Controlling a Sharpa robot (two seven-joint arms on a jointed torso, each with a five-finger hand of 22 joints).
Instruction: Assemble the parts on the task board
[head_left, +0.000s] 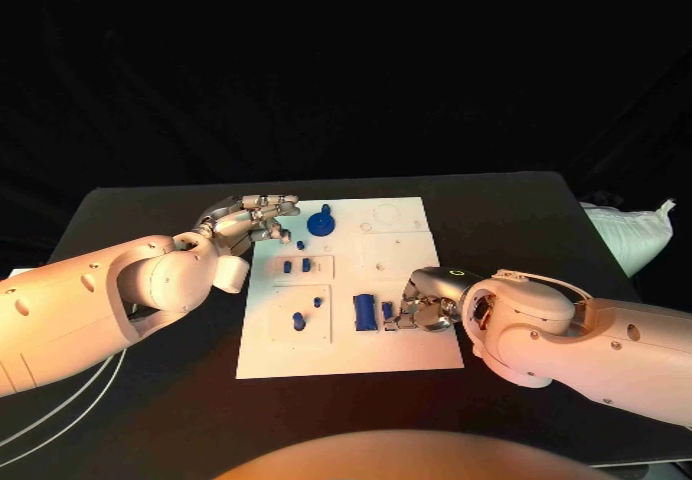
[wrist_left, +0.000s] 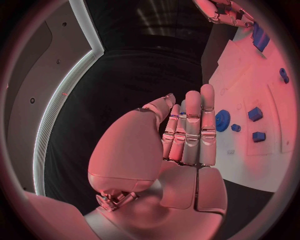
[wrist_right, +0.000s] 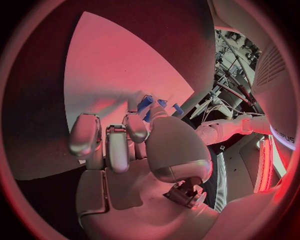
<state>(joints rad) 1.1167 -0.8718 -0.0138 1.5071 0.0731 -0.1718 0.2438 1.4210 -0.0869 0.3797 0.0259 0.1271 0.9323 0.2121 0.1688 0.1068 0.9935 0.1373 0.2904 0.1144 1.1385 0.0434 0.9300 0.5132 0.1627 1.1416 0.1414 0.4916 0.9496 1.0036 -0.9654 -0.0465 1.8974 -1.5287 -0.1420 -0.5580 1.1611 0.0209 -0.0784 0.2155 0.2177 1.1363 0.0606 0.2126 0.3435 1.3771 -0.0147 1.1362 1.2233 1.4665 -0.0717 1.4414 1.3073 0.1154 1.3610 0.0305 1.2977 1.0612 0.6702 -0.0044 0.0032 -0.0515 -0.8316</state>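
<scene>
Here the left hand (head_left: 248, 218) hovers at the far left edge of the task board (head_left: 418, 350), fingers straight and apart, holding nothing. The right hand (head_left: 427, 303) hovers over the board's near right part with fingers curled down by a small blue part (head_left: 387, 310); whether it grips the piece cannot be told. A blue gear (head_left: 322, 221) lies far left. A larger blue block (head_left: 365, 312) sits beside the small part.

White task board (head_left: 411, 345), blue parts (head_left: 365, 312), black table (head_left: 534, 220).
</scene>
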